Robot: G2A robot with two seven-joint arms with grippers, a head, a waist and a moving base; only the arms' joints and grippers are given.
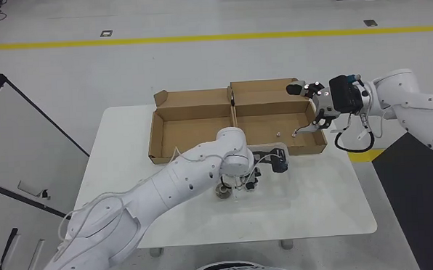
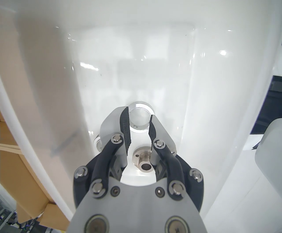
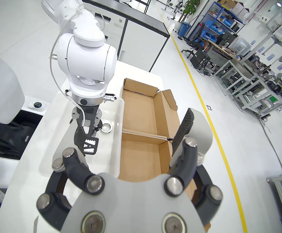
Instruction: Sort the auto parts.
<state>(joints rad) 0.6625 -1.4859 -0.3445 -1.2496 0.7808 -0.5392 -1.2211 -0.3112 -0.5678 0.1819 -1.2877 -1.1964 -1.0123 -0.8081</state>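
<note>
The left tool [image 2: 138,112] hung inside the clear tray [image 2: 198,92] on the tabletop [image 1: 328,203], its jaws set narrow, about one ring's width apart, and holding nothing as far as could be seen. Lined up between its ribbed black pads [image 2: 124,130] lay the ring [image 2: 138,127], flat on the tray floor. It was a short, bright metal collar with a smooth turned face and a small screw hole in its wall. Just beside it, nearer the wrist, stood a flanged hub [image 2: 142,162], duller steel, with a round bore and a thin drilled disc at its base. A third metal piece [image 2: 98,143] was mostly hidden behind one finger.

The ring looked stiff and dense for its bulk, and in no danger of breaking. Its polished wall was probably slick, so the rubbery ribs would matter. The best hold seemed to be across the outer wall, pads square on opposite sides and low enough not to pinch only the top edge. An off-centre squeeze could have made it skate over the glossy plastic. The hub would likely be taken by its narrow neck, not by the flange.

The right tool [image 3: 132,123] was spread wide and empty above one end of the cardboard box [image 3: 163,103], which had two open compartments, matte, light and easily dented.
</note>
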